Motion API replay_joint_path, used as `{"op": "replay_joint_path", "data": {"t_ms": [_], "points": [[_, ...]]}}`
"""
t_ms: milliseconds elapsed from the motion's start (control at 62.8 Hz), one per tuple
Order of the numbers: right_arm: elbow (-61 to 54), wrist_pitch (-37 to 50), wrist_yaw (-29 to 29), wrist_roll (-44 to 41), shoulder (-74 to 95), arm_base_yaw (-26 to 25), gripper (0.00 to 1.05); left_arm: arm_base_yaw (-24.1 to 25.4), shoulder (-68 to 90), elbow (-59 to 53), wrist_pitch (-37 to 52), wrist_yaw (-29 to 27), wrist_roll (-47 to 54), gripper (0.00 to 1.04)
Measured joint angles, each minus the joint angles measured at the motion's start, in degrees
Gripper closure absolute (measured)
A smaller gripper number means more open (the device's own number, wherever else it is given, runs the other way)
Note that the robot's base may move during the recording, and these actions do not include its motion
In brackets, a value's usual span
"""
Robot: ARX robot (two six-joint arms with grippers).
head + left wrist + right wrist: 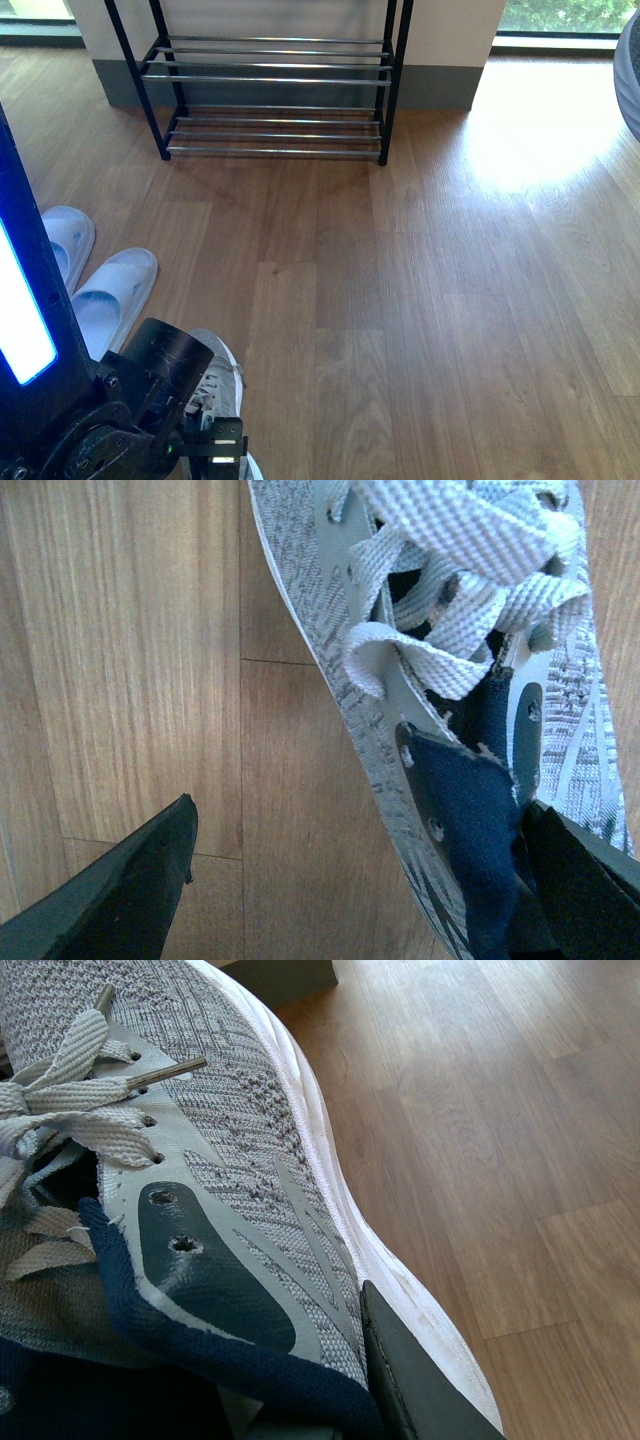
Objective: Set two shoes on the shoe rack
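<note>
my left gripper (355,825) hangs low over the first shoe (420,660), jaws apart. one finger (125,890) is out over the floor (120,630) and the other sits by the navy tongue, so the shoe's side wall lies between them. i judge that's how i mean to pinch it, by the wall, since the sole is too wide. this shoe lies on the floor under my left arm, just beside a pair of white slippers (112,285) and well apart from the shoe rack (275,75), whose bars hold nothing.

my right gripper (405,1375) is at the second shoe (230,1140). one finger lies against its outer side by the white sole, but the other is hidden, so i cannot tell whether i'm clamped on it. the front view doesn't show this shoe.

no brand, label or writing is readable on either shoe.
</note>
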Motion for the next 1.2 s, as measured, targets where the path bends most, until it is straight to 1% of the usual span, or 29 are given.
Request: {"op": "replay_joint_path", "data": {"t_ms": [143, 335, 526, 924, 1195], "points": [[0.00, 0.00, 0.02, 0.00, 0.00, 0.00, 1.03, -0.81, -0.22, -0.61, -0.61, -3.34, -3.10, 0.09], [0.00, 0.00, 0.00, 0.00, 0.00, 0.00, 1.03, -2.03, -2.25, -2.91, 0.98, -3.15, -6.78, 0.09], [0.00, 0.00, 0.04, 0.00, 0.00, 0.00, 1.03, -2.34, -2.36, -2.95, -0.66, -2.36, -10.75, 0.09], [0.00, 0.00, 0.00, 0.00, 0.00, 0.00, 1.03, -1.46, -2.89, -2.89, -1.95, -0.72, -10.49, 0.09], [0.00, 0.00, 0.02, 0.00, 0.00, 0.00, 1.03, -1.31, -2.32, -0.13, -5.44, -0.48, -9.09, 0.09]]}}
